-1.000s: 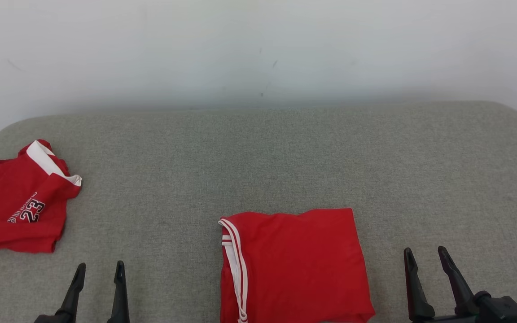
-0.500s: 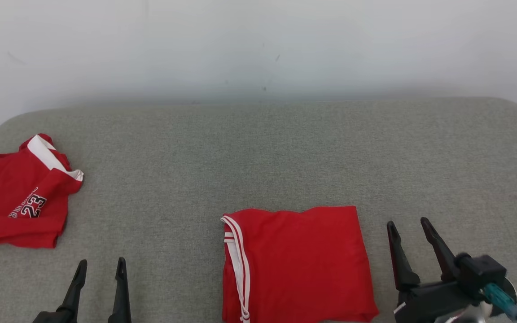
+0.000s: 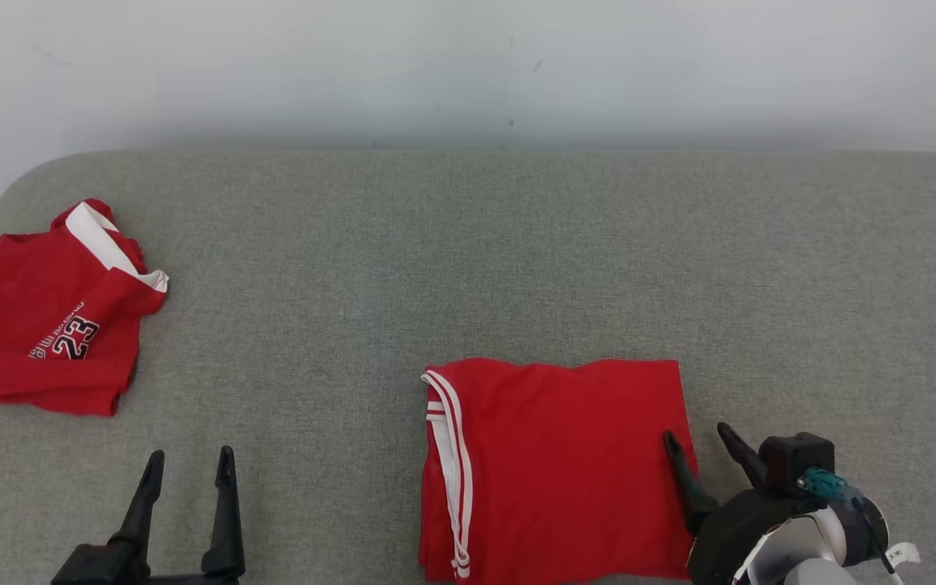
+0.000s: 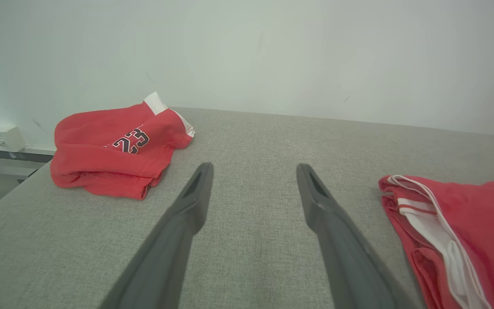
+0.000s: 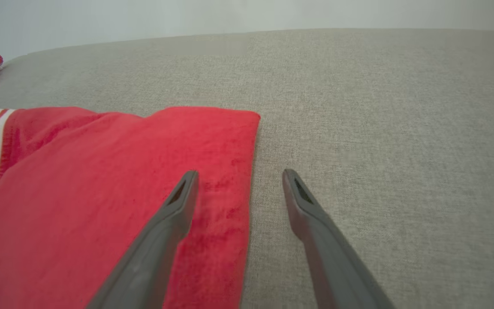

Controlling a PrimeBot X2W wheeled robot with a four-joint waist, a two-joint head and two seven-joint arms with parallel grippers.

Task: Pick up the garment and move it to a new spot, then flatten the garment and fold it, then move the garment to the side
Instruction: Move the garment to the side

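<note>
Jaws of both grippers stand wide apart, and nothing is between them. At the lower left of the head view, the left gripper [image 3: 191, 453] is over bare grey padded surface [image 3: 468, 244], its two dark fingers pointing up the frame. The right gripper [image 3: 695, 431] is at the lower right of that view, tilted toward the upper left, with its fingertips at the right edge of the folded red garment [image 3: 557, 463].

In the right wrist view one finger [image 5: 174, 210] lies over the red cloth just inside that edge. The other finger [image 5: 311, 214] lies over the grey surface just beside it, so the jaws straddle the edge. Whether either tip touches the cloth cannot be told.

The garment lies flat at the lower centre of the head view as a neat rectangle. White striped trim runs down its left side, and its lower edge is near the bottom of the frame.

A crumpled red jersey [image 3: 37, 325] with a white band and the number 23 sits at the left edge of the head view. It is well apart from the folded piece. A pale wall [image 3: 468, 65] fills the top of the frame behind the surface.
</note>
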